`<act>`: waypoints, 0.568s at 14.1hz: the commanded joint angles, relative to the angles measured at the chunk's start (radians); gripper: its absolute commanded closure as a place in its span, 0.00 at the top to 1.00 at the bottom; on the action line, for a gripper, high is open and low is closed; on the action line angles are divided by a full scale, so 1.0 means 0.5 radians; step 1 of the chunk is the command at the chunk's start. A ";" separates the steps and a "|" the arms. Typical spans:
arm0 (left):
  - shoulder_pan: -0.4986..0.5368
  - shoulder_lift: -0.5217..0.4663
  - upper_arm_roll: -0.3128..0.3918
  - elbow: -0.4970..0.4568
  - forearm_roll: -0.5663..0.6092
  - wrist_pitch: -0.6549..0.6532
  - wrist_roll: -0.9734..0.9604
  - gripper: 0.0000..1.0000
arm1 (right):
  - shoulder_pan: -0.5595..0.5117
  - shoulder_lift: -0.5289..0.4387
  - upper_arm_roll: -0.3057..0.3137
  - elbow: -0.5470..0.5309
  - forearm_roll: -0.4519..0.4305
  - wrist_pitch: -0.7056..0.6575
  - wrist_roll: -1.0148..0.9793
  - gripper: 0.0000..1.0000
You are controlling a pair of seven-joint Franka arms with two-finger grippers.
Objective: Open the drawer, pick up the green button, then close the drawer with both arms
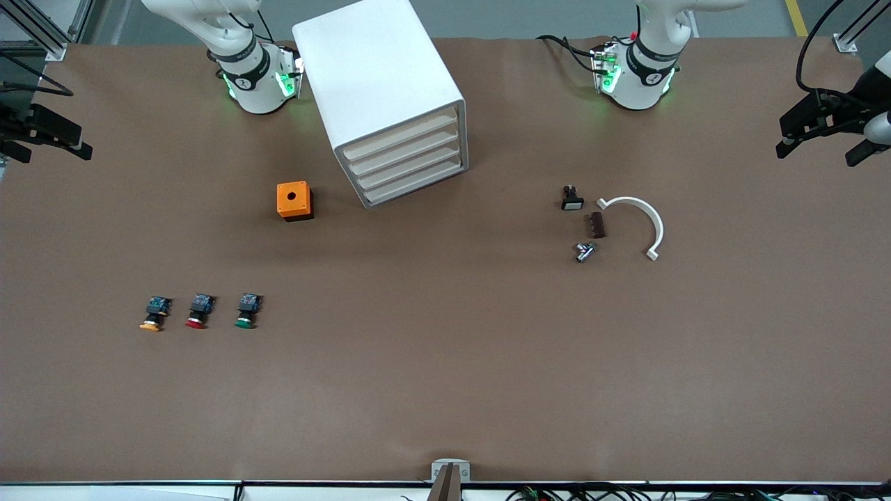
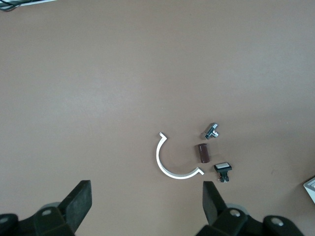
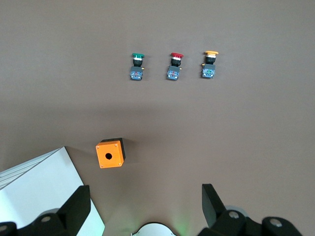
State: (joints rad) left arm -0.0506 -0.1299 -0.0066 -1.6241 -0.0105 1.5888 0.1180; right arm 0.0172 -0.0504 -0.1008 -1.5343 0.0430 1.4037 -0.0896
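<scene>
Drawers (image 1: 407,161) sitting shut in cabinet (image 1: 379,83) | green button (image 1: 246,311) lying on tabletop (image 1: 445,362) beside red button (image 1: 200,311) | left gripper (image 1: 825,132) and right gripper (image 1: 42,136) waiting at frame edges, partly cropped, jaws spread, gripping nothing.

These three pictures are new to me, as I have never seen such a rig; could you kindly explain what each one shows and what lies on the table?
The wide picture comes from a high camera facing two white robot arms whose bases stand along the top edge. The other two come from cameras on the arms' wrists, looking down past their own black fingers.

The left end effector hangs open over the left arm's end of the table, and the right end effector hangs open over the right arm's end. Neither holds anything.

On the brown table stands a white cabinet with four shut drawers, and an orange box beside it. Nearer the camera, three push buttons lie in a row: the green button, a red one and an orange one. Toward the left arm's end lie a white curved bracket and three small parts.
</scene>
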 commanded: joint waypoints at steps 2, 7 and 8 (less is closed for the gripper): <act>0.034 0.014 -0.048 0.027 0.058 -0.008 0.015 0.99 | 0.002 -0.050 0.005 -0.036 0.006 0.015 0.011 1.00; 0.043 0.021 -0.045 0.033 0.049 -0.011 -0.015 0.99 | 0.005 -0.050 0.008 -0.036 -0.064 0.027 0.004 1.00; 0.037 0.039 -0.048 0.036 0.036 -0.011 -0.030 0.99 | 0.033 -0.050 0.011 -0.036 -0.137 0.040 0.007 1.00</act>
State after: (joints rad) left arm -0.0383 -0.1258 -0.0185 -1.6235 -0.0065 1.5887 0.1174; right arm 0.0182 -0.0505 -0.1002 -1.5343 0.0218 1.4088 -0.0900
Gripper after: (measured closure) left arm 0.004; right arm 0.000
